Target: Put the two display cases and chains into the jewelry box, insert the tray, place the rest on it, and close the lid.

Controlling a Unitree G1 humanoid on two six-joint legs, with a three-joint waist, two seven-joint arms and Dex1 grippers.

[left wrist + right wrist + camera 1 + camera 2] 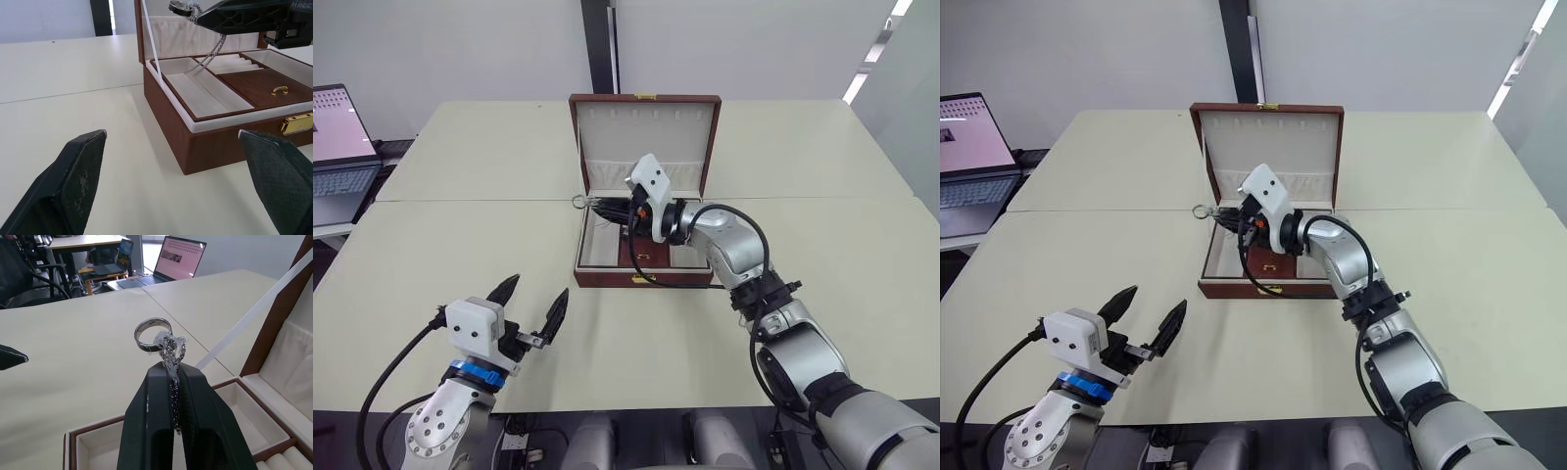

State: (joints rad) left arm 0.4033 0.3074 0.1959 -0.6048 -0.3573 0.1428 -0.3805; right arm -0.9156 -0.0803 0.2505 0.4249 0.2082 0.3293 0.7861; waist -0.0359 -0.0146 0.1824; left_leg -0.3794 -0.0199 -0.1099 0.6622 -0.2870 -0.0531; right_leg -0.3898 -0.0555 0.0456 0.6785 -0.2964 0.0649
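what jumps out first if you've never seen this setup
The open jewelry box in the middle of the table draws the eye, its lid standing upright and the tray seated inside. Right above its left compartment, the right gripper is shut on a chain with a ring at its end. Nearer the table's front edge, the left gripper hovers open, holding nothing.

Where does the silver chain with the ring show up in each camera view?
Left eye: chain by the open lid's left edge, pinched in the right gripper.
Right eye: at, same spot.
Left wrist: top, dangling over the tray.
Right wrist: centre, above the fingertips.
Shared landmark: jewelry box.
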